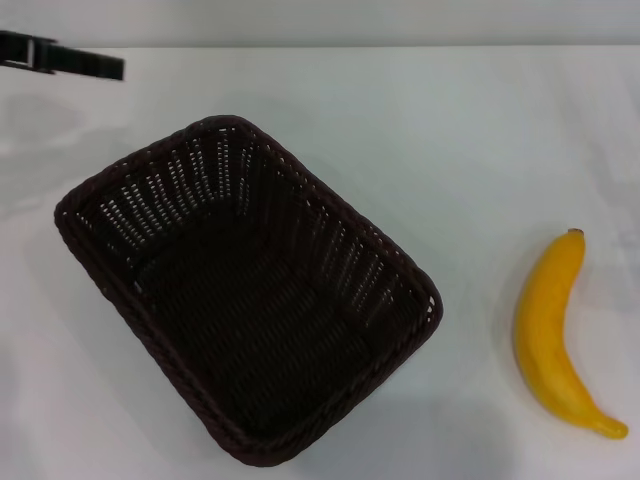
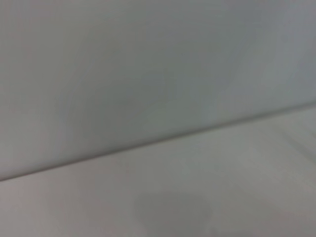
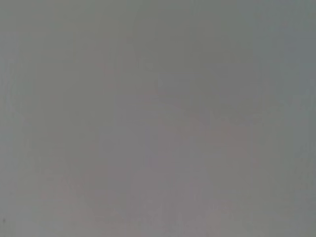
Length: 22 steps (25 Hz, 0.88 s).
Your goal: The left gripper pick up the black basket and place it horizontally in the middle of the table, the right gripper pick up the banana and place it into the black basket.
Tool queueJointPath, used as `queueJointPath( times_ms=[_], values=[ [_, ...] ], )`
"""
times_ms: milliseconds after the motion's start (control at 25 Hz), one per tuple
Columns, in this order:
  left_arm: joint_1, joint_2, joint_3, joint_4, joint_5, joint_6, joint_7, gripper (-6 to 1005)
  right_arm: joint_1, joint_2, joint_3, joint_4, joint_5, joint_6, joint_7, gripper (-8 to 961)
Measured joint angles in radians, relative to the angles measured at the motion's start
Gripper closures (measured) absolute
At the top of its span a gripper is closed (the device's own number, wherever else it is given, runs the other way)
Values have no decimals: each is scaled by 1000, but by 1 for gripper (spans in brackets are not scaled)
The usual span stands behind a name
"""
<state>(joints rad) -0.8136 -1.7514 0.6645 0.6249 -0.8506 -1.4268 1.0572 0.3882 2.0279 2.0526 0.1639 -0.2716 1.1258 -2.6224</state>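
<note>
A large, rectangular, dark brown-black woven wicker basket (image 1: 250, 290) sits empty on our plain white smooth counter (image 1: 470, 140), left of centre in the head view and turned diagonally, one rounded corner toward the far left and the opposite one toward us. It has not yet been squared up in the middle. We judge it light and fairly stiff, with some give in the slatted sides; the braided rim looks like the firmest and least slippery place to pinch, probably along the far-left edge nearest our left arm. Well apart from it, to the right, lies a single smooth, bright yellow curved banana (image 1: 556, 335), its brown stem tip pointing away from us. We expect it to be soft and easy to bruise, best taken across its thick middle with gentle pressure. Our left hand (image 1: 60, 57) shows only as a thin dark shape at the far-left edge, clear of the basket; we cannot tell how far its fingers are spread. Our right hand is not visible anywhere, and both wrist views show only blank pale surface.
</note>
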Motion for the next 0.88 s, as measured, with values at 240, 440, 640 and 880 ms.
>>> queueJointPath(
  times_ms=[240, 440, 640, 880],
  values=[
    [-126, -27, 16, -4, 229, -84, -43, 142, -3, 0, -2, -1, 0, 0, 15, 94],
    [-167, -83, 20, -6, 345, -73, -54, 143, -4, 0, -2, -5, 2, 0, 29, 93],
    [-179, -142, 42, -26, 441, -5, -70, 144, -6, -2, 1, -6, 8, 0, 29, 93],
    [-180, -175, 72, -51, 447, 54, -76, 145, -5, -2, 2, -6, 8, 0, 29, 93]
  ],
)
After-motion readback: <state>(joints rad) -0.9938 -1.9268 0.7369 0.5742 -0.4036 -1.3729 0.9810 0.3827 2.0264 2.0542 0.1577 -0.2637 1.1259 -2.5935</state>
